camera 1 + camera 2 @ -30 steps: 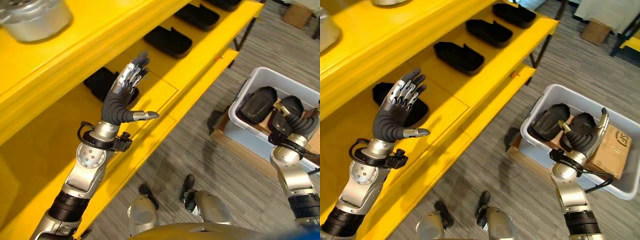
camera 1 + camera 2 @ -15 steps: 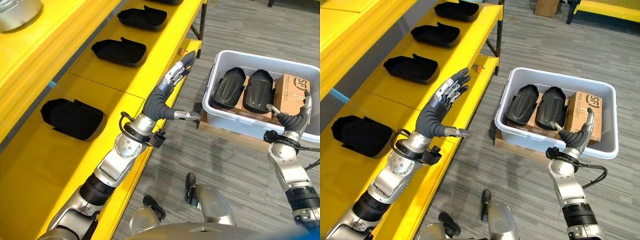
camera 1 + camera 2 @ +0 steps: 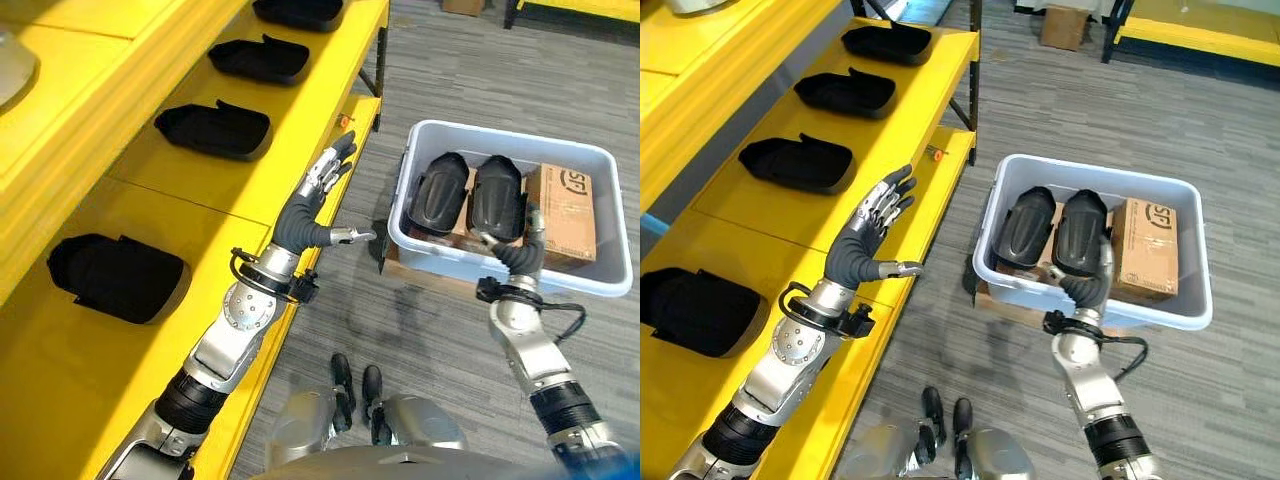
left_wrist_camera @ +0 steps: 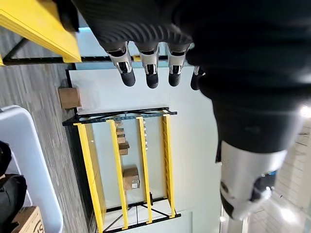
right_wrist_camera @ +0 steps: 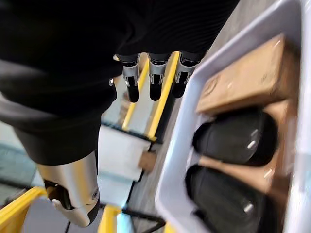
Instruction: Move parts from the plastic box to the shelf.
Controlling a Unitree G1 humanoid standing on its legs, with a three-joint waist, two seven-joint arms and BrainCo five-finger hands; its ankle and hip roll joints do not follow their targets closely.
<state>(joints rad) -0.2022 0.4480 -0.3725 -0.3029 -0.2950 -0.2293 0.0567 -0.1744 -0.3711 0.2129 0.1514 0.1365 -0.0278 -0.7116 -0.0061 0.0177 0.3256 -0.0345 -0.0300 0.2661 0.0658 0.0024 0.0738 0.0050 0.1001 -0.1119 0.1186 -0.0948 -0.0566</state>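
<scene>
Two glossy black moulded parts (image 3: 470,195), rounded and shell-like, lying side by side in the pale grey plastic box (image 3: 430,248), long axes running from the box's near wall toward its far wall. Beside them, on the robot's right, a brown cardboard carton (image 3: 566,215), flat-sided and matte. Box thin-walled and smooth with rounded corners, resting on a flat brown board on the floor.

Bright yellow shelf (image 3: 200,190) at the robot's left, hard painted surface with seams between panels. On its middle deck, four matte black tray-shaped parts (image 3: 211,130) in a row, well apart from one another, each oblong with a raised rim, long axis lying across the deck.

Left robot hand (image 3: 318,200) raised over the shelf's front edge, fingers straight and spread, thumb out sideways, holding nothing. Right robot hand (image 3: 1092,278) at the near wall of the box, fingers extended upward beside the black parts, nothing grasped; whether touching a part, cannot tell.

Floor (image 3: 470,70) of grey wood-grain planks. Further yellow racking with dark posts (image 4: 141,165) against a pale wall across the room.
</scene>
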